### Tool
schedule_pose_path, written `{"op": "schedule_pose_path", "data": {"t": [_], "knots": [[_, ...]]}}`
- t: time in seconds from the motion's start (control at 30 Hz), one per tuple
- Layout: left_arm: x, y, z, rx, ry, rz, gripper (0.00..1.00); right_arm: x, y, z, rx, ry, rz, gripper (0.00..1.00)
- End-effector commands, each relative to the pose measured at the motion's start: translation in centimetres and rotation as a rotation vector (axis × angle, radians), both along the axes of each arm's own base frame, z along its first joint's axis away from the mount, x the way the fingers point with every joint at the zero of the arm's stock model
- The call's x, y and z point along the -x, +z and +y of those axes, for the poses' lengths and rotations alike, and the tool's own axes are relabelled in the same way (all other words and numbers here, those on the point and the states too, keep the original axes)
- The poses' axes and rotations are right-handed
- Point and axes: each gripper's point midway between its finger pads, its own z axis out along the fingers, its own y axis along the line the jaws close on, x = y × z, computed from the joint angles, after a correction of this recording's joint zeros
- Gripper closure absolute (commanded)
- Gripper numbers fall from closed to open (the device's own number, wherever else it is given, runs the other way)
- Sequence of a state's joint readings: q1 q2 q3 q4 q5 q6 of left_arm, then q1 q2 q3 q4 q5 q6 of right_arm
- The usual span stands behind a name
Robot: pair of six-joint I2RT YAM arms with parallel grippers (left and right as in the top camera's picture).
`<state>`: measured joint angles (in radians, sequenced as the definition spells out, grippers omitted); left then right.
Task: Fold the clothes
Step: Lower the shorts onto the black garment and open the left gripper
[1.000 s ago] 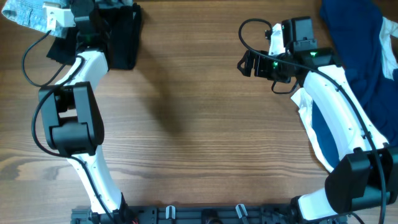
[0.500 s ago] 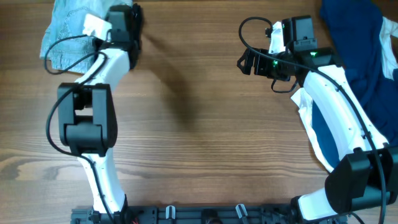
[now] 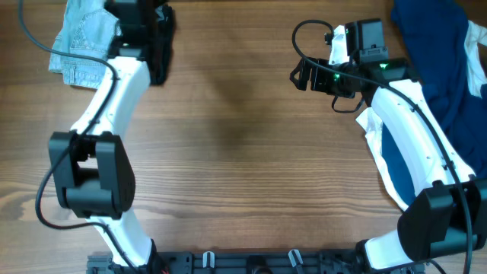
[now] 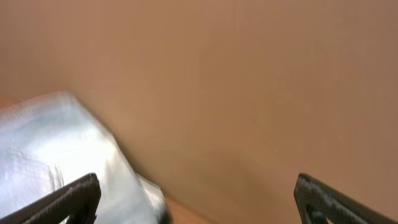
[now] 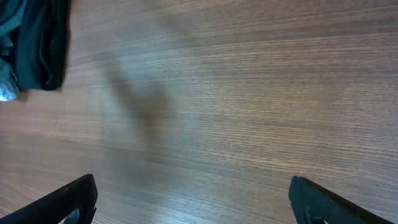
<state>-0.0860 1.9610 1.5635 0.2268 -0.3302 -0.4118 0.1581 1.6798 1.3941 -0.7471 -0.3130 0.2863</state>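
The light-blue denim shorts [image 3: 80, 44] lie crumpled at the far left of the table, with a black garment [image 3: 160, 47] just to their right. My left arm reaches between them to the far edge, where its fingers run out of the overhead view. In the blurred left wrist view my left gripper [image 4: 198, 204] is open and empty, with pale cloth [image 4: 56, 146] by its left finger. Large navy-blue clothes [image 3: 445, 65] are piled at the far right. My right gripper [image 3: 300, 77] hovers open over bare wood, nothing between its fingers [image 5: 65, 200]. The black garment [image 5: 38, 42] shows far ahead of it.
A white and blue garment [image 3: 378, 148] lies under my right arm along the table's right side. Bare wooden table [image 3: 243, 152] stretches between the two arms. The arm bases stand at the near edge.
My left gripper has opened and let go of the denim shorts, which now lie on the table. The left arm has stretched toward the far edge. The right arm has not moved.
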Motion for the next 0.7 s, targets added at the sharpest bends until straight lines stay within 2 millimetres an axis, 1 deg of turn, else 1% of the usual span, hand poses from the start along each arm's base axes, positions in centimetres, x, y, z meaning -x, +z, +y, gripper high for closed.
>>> {"op": "schedule_pose_path", "data": {"t": [0.0, 0.07, 0.13, 0.17, 0.2, 0.27, 0.3, 0.33, 0.4, 0.47, 0.5, 0.53, 0.6, 0.63, 0.67], "knots": [[-2.0, -3.0, 6.0, -0.245, 0.062, 0.02, 0.0, -0.4, 1.5, 0.0, -0.009, -0.006, -0.036, 0.0], [-3.0, -4.6, 8.4, -0.254, 0.081, -0.019, 0.0, -0.3, 1.4, 0.0, -0.008, -0.006, -0.032, 0.0], [-3.7, -7.2, 9.8, -0.252, 0.075, -0.009, 0.0, -0.2, 1.4, 0.0, -0.008, -0.006, -0.028, 0.0], [-3.8, -8.5, 10.2, -0.251, 0.077, 0.014, 0.0, -0.2, 1.4, 0.0, -0.007, -0.006, -0.026, 0.0], [-3.9, -10.4, 10.5, -0.249, 0.076, 0.054, 0.0, -0.1, 1.3, 0.0, -0.007, -0.006, -0.024, 0.0], [-3.7, -14.9, 10.3, -0.241, 0.058, 0.171, 0.0, -0.1, 1.3, 0.0, -0.007, -0.006, -0.022, 0.0], [-3.5, -16.7, 10.0, -0.238, 0.047, 0.222, 0.0, -0.1, 1.3, 0.0, -0.007, -0.006, -0.023, 0.0], [-3.0, -19.6, 9.3, -0.234, 0.027, 0.308, 0.0, -0.1, 1.3, 0.0, -0.007, -0.006, -0.024, 0.0], [-2.0, -24.1, 8.0, -0.229, -0.01, 0.435, 0.0, -0.2, 1.4, 0.0, -0.008, -0.006, -0.029, 0.01], [-1.3, -27.6, 6.5, -0.23, -0.044, 0.517, 0.0, -0.3, 1.4, 0.0, -0.008, -0.005, -0.033, 0.0], [-0.7, -29.8, 5.3, -0.234, -0.069, 0.564, 0.0, -0.3, 1.5, 0.0, -0.008, -0.005, -0.035, 0.0], [-0.4, -31.3, 4.2, -0.237, -0.09, 0.593, 0.0, -0.3, 1.5, 0.0, -0.008, -0.005, -0.035, 0.0], [0.2, -33.3, 2.3, -0.247, -0.124, 0.63, 0.0, -0.3, 1.5, 0.0, -0.008, -0.005, -0.034, 0.0], [0.3, -33.8, 1.6, -0.255, -0.131, 0.638, 0.0, -0.3, 1.5, 0.0, -0.008, -0.005, -0.034, 0.0], [0.3, -33.7, 1.2, -0.269, -0.122, 0.638, 0.0, -0.3, 1.5, 0.0, -0.009, -0.006, -0.034, 0.01]]}}
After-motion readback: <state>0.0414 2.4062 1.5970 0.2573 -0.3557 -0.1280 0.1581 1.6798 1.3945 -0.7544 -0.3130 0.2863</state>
